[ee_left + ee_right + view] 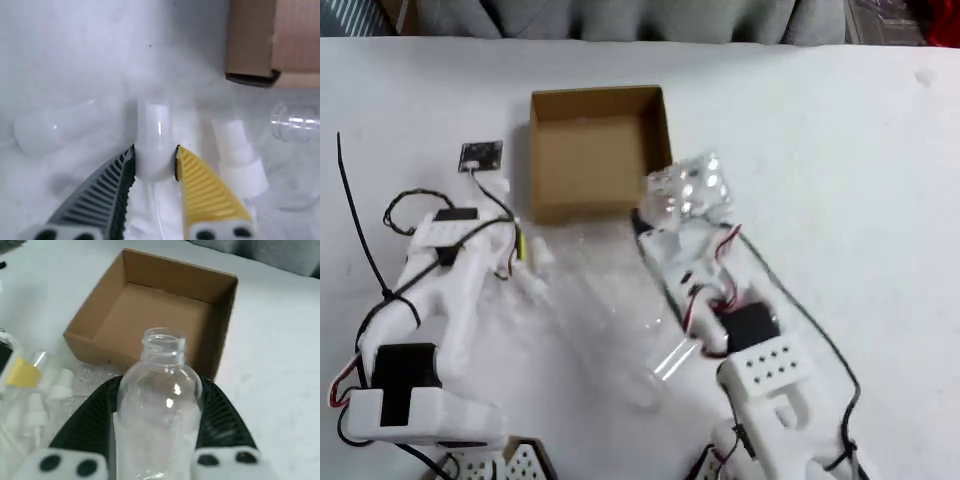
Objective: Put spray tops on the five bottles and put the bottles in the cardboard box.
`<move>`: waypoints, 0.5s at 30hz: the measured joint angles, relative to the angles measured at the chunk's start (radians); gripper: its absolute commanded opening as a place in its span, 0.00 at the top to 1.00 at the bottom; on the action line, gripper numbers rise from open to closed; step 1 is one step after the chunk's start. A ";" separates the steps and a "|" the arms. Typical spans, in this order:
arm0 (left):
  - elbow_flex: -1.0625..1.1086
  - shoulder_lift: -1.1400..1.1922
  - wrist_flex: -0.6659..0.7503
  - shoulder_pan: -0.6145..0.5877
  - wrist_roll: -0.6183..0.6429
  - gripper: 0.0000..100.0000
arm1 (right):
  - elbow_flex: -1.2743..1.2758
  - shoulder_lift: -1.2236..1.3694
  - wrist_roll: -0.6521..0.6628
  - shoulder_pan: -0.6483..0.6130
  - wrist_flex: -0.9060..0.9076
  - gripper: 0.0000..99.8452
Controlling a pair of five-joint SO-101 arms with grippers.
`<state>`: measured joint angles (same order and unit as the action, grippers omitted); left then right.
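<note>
My left gripper (154,154) is shut on a white spray top (155,140) on its side; its grey and yellow fingers press the top's sides. A second spray top (239,152) and a clear cap (52,129) lie beside it. In the high view the left gripper (522,245) sits just below the cardboard box's near left corner. My right gripper (160,390) is shut on a clear bottle (161,395) with an open neck, held up near the open, empty cardboard box (220,315). Seen from above, the held bottle (688,188) is at the box's (552,195) near right corner.
More clear bottles (665,358) lie on the white table between the two arms. Loose spray tops (60,385) lie near the box's front wall. A small black board (480,155) with cables sits left of the box.
</note>
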<state>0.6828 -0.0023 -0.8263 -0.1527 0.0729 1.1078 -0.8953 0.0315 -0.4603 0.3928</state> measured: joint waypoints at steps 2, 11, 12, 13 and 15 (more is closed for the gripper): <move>0.000 0.000 0.000 0.000 0.000 0.98 | 0.072 -0.002 -0.066 -0.025 -0.138 0.98; 0.000 -0.005 0.000 -0.012 0.000 0.98 | 0.252 0.008 -0.190 -0.098 -0.592 0.98; 0.000 -0.012 -0.005 -0.020 0.000 0.98 | 0.269 0.015 -0.196 -0.109 -0.628 0.98; 0.000 -0.023 -0.009 -0.034 0.000 0.98 | 0.288 0.021 -0.207 -0.121 -0.666 0.98; 0.002 -0.054 -0.011 -0.064 0.000 0.98 | 0.322 0.035 -0.226 -0.144 -0.743 0.98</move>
<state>0.6843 -0.0560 -0.8370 -0.2171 0.0729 1.4300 -0.8600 -0.1941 -0.6045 -0.3498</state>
